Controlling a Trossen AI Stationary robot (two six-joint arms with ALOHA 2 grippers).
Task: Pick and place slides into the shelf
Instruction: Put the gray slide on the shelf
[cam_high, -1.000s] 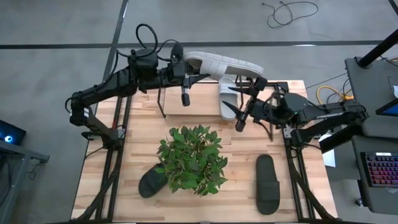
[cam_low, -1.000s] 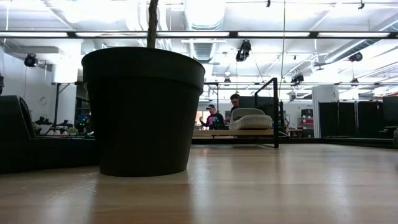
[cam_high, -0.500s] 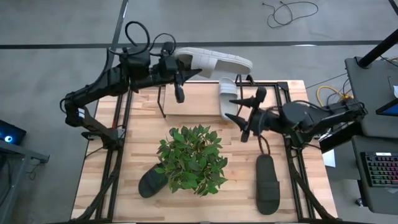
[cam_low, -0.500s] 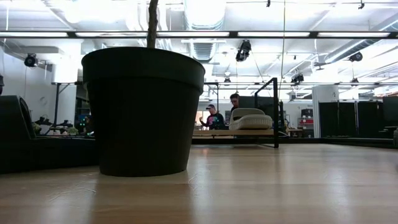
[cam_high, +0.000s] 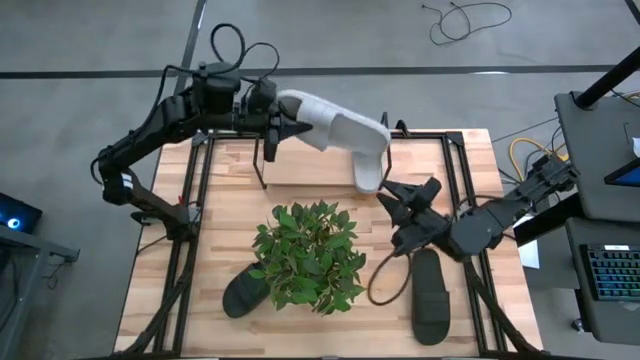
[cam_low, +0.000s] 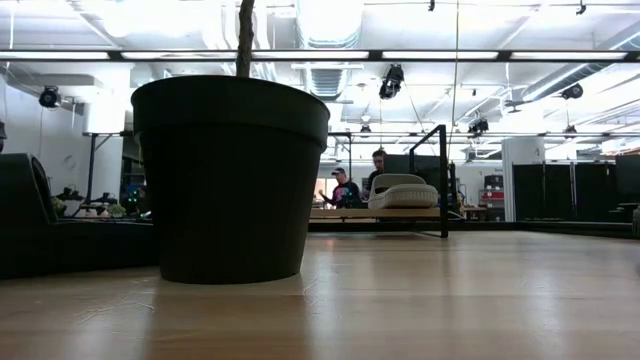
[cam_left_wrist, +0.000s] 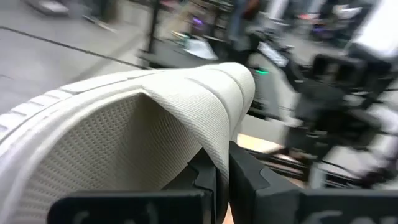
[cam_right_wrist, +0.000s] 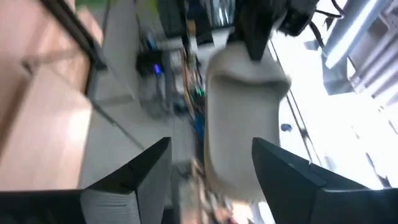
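You see a large dark round plastic plant pot (cam_low: 230, 180) standing on the pale wooden tabletop (cam_low: 420, 300), near the camera. Farther back, a light grey slip-on sandal (cam_low: 402, 191) rests on a thin black metal rod shelf (cam_low: 441, 180). Beyond the table, two people (cam_low: 358, 184) are in the room.

The wooden table (cam_high: 230, 215) bore a potted plant (cam_high: 308, 252) at its middle, a black slide (cam_high: 244, 291) left of the plant, another black slide (cam_high: 432, 295) right of it
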